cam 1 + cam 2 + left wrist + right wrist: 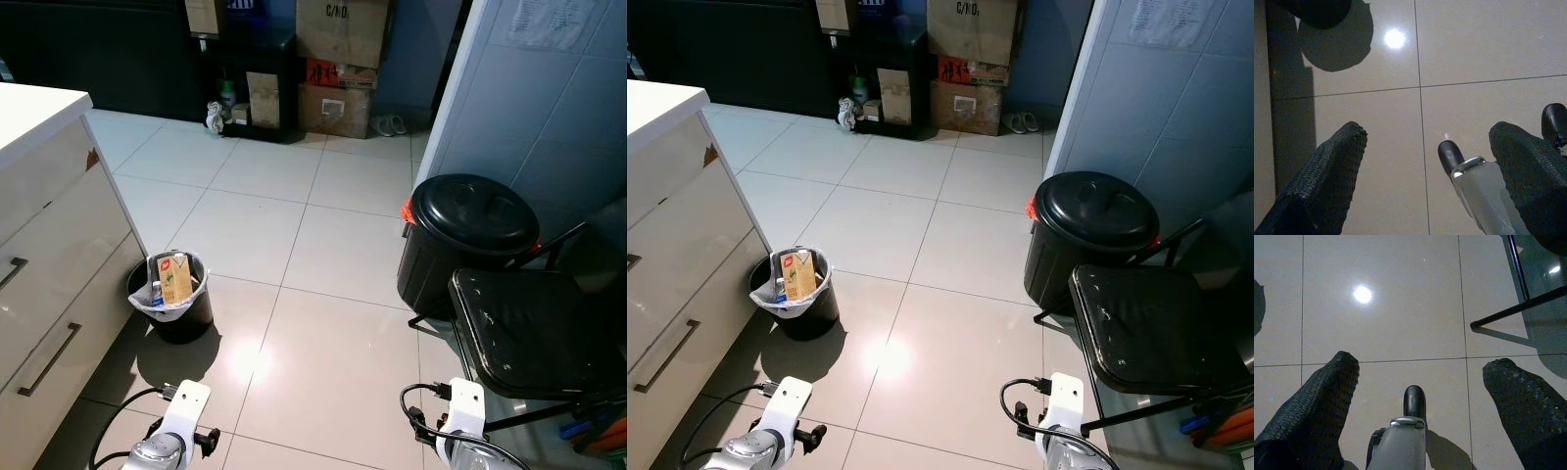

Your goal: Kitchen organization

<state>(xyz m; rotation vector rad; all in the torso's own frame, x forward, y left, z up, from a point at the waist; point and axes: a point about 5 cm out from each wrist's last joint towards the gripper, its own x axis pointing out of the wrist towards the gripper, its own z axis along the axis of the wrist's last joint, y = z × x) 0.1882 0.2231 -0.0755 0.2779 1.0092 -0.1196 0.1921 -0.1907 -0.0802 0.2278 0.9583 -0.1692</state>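
Note:
A small black waste bin (172, 299) with a white liner stands on the tiled floor beside the white cabinet (49, 255). A yellow-and-red carton (174, 277) sticks up out of it, with a small bottle beside it. Both arms hang low at the frame's bottom edge. My left gripper (1427, 147) is open over bare floor tiles, holding nothing. My right gripper (1420, 377) is open too, also above bare tiles, near a chair leg (1518, 308).
A large black lidded bin (468, 245) stands at the right, with a black folding chair (534, 338) in front of it. Cardboard boxes (338, 69) and a dark shelf sit at the far wall. Open tiled floor lies in between.

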